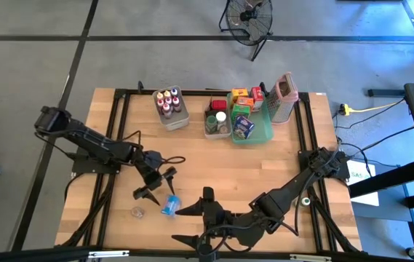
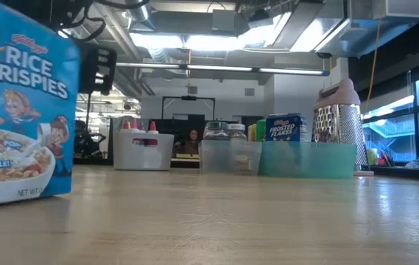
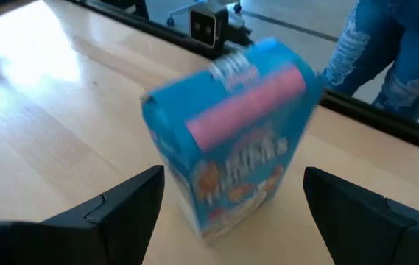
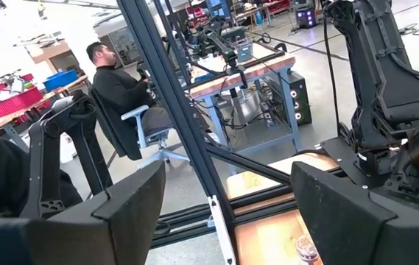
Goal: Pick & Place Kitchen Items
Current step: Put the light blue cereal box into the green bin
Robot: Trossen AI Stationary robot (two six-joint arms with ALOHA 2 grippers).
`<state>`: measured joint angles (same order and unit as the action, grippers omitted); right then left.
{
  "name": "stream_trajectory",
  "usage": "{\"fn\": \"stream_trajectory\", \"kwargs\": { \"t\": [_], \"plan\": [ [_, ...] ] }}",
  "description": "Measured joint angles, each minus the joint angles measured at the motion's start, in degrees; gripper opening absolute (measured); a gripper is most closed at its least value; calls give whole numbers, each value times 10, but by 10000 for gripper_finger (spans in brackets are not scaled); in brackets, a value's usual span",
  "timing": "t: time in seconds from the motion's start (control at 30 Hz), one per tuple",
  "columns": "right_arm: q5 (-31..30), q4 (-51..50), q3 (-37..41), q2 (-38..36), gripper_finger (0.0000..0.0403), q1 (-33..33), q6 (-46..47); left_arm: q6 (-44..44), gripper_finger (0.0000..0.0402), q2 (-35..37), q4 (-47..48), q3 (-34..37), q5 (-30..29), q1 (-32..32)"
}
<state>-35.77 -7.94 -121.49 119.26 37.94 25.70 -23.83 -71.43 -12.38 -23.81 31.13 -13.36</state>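
A small blue Rice Krispies box (image 3: 227, 140) stands upright on the wooden table (image 1: 214, 167), near its front edge left of the middle, and also shows in the high view (image 1: 170, 206) and in the low view (image 2: 18, 110). My left gripper (image 3: 233, 177) is open and slants down at the box, one finger on each side, neither touching it; the high view shows it (image 1: 156, 191) just behind the box. My right gripper (image 1: 177, 225) hangs open above the front edge and points level, with nothing between its fingers (image 4: 227, 177).
A tiny clear jar (image 1: 137, 212) stands left of the box. Along the far edge are a clear bin of small bottles (image 1: 170, 108), a clear bin of jars (image 1: 217, 120), a teal tray of boxes (image 1: 250, 120) and a grater (image 1: 283, 94). A person's legs (image 3: 386, 59) show beyond the table.
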Motion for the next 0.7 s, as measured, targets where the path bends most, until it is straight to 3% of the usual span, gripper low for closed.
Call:
{"fn": "stream_trajectory", "kwargs": {
  "t": [0.7],
  "plan": [
    [0, -9, 0, 0, 296, 0, 6, -14, 320, -16, 1, 0, -31, 10]
  ]
}}
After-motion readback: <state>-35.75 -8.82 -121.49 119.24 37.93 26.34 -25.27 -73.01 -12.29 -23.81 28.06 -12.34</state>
